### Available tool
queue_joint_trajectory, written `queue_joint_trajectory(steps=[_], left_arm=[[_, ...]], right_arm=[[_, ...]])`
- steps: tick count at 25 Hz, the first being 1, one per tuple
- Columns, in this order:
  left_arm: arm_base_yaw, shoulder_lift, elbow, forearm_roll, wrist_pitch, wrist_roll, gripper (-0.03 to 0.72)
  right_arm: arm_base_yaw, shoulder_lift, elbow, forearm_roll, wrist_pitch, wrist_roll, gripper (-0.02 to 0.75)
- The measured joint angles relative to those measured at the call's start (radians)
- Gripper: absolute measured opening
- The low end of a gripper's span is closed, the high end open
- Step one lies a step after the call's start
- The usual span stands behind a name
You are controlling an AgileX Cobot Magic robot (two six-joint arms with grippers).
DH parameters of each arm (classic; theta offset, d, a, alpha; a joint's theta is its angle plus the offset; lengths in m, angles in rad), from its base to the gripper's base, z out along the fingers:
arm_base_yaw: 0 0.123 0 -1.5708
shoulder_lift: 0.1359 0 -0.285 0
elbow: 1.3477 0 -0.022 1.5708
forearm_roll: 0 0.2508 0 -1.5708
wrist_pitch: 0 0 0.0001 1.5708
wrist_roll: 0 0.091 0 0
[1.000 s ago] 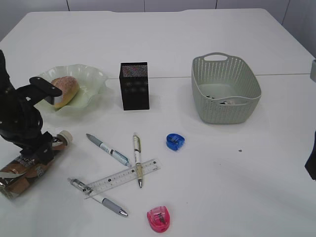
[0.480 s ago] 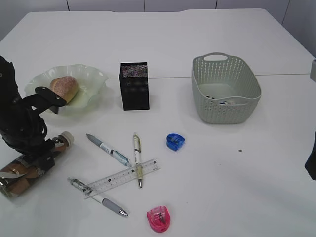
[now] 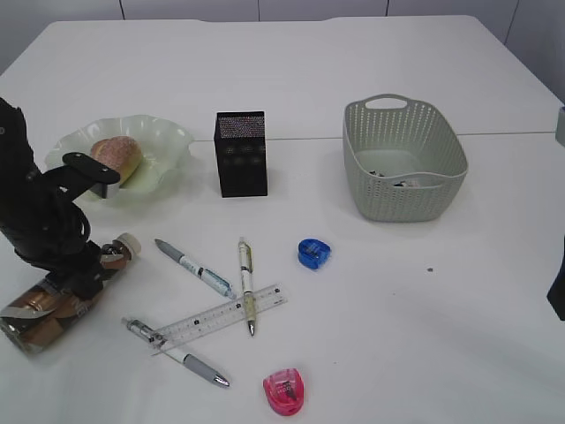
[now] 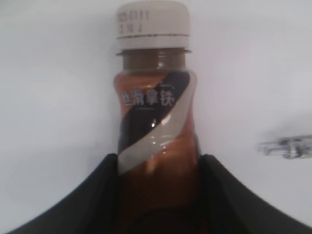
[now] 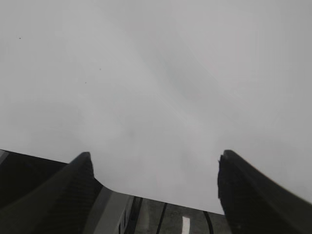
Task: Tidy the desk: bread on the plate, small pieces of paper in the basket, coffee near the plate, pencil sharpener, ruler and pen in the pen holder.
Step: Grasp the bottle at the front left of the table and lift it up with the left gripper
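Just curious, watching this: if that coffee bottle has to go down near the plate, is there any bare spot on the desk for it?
Yes: bare tabletop lies between the plate and the pen holder, and in front of the plate. The right side, below the basket, is also free. It is crowded lower left, around the pens, ruler and coffee bottle.

A brown coffee bottle [image 4: 155, 146] carries a white cap and a black-and-silver label; sharpeners are blue [image 3: 312, 253] and pink [image 3: 284, 391] (translucent), the basket [image 3: 439, 190] grey-green, the pen holder [image 3: 241, 155] black.
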Motion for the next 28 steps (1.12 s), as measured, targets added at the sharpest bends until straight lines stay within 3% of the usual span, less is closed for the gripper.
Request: queue_joint_trajectory(steps=[7,12,22,28], left_arm=[[-0.002,-0.039,0.021,-0.227,-0.097,-0.004,0.359],[-0.010,-0.199,0.088,-0.261,-0.223,-0.004,0.358],[-0.015,-0.544,0.457,-0.290,-0.590,0.000,0.357],[-0.085,-0.664,0.637,-0.312,-0.954,-0.053,0.356]], right_arm=[[0.000,0.000,0.000,-0.001,0.000,0.000,0.577],[0.000,0.000,0.000,-0.001,0.000,0.000,0.577],[0.000,0.000,0.000,-0.001,0.000,0.000,0.577],[0.000,0.000,0.000,-0.001,0.000,0.000,0.577]])
